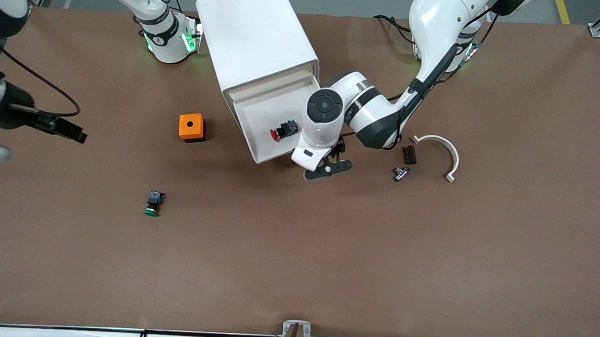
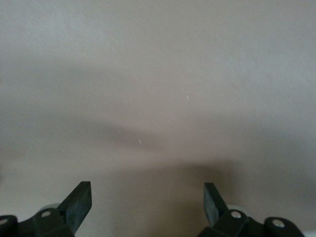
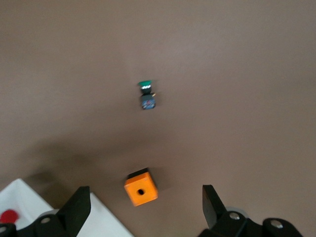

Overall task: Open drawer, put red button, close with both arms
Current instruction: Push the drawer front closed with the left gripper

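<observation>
A: In the drawer (image 1: 261,117), pulled out, lies the red button (image 1: 283,131). Placing looks done.

B: Hands?

A: My left hand (image 1: 329,169) sits spread and empty at its front edge; right hand (image 3: 143,210) waits wide over the worktop (image 1: 296,249). Next, push shut together.

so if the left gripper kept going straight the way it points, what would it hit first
Probably the brown worktop: the open left gripper faces a plain surface that fills its wrist view. How close it is cannot be told.
</observation>
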Robot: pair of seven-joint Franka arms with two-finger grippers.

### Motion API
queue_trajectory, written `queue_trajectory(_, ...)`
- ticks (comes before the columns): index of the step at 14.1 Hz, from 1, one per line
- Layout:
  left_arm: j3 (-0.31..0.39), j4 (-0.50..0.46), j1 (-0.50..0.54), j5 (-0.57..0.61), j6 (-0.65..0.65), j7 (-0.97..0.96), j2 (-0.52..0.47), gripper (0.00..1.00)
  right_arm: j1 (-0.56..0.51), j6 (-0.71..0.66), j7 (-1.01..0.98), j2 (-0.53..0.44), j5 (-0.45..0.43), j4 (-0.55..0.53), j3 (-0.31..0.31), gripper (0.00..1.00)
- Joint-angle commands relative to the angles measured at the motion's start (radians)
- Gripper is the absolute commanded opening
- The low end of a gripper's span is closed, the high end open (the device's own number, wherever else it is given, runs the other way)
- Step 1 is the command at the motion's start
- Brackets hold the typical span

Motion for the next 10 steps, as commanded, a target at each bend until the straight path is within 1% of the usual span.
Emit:
queue_trajectory(1,-0.025,-0.023,0.007,-0.051,0.024,-0.008,-0.007,1.00,-0.044,0.012,-0.126,-0.005,-0.027,0.000,0.023,1.00)
queue_trajectory(3,-0.033,-0.038,-0.002,-0.065,0.039,-0.011,-0.007,1.00,-0.042,0.010,-0.132,-0.005,-0.045,0.006,0.023,1.00)
queue_trajectory(6,-0.036,-0.041,-0.016,-0.126,0.044,-0.012,-0.004,1.00,-0.065,0.009,-0.135,-0.008,-0.041,0.006,0.023,1.00)
queue_trajectory(10,-0.042,-0.040,-0.056,-0.169,0.048,-0.015,0.007,1.00,-0.072,0.009,-0.135,-0.009,-0.042,0.012,0.018,1.00)
